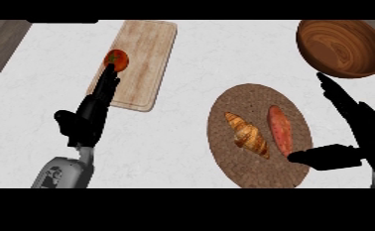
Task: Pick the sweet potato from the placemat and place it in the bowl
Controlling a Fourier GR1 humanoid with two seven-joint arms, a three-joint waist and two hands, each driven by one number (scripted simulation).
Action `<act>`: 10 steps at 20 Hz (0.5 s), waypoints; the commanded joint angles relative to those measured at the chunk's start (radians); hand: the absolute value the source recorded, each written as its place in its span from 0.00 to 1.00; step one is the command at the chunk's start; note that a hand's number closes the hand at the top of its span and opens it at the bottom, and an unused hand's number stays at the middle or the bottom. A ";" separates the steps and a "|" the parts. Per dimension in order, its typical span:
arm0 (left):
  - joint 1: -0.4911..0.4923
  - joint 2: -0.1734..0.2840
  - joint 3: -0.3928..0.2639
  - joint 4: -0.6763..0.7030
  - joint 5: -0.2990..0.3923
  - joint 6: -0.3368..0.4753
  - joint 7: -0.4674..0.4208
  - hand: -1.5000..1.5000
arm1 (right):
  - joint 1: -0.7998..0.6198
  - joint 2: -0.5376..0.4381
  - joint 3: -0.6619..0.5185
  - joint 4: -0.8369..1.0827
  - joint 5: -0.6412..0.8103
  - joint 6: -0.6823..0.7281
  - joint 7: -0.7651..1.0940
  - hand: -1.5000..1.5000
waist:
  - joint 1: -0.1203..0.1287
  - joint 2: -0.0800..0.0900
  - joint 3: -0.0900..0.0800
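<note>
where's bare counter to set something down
Bare counter lies between the cutting board and the bowl, and below the board, left of the placemat. The placemat is crowded: croissant, sweet potato, right hand.

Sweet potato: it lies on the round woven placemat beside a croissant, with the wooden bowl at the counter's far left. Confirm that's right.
One thing is wrong: the wooden bowl sits at the counter's far right, not the far left, as the head view shows. The rest stands: the sweet potato lies on the round woven placemat beside the croissant.
</note>
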 commanded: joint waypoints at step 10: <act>0.047 -0.068 0.027 -0.070 -0.089 -0.022 0.049 0.50 | 0.070 0.140 -0.039 0.003 0.046 0.098 -0.069 0.00 | -0.003 -0.002 0.000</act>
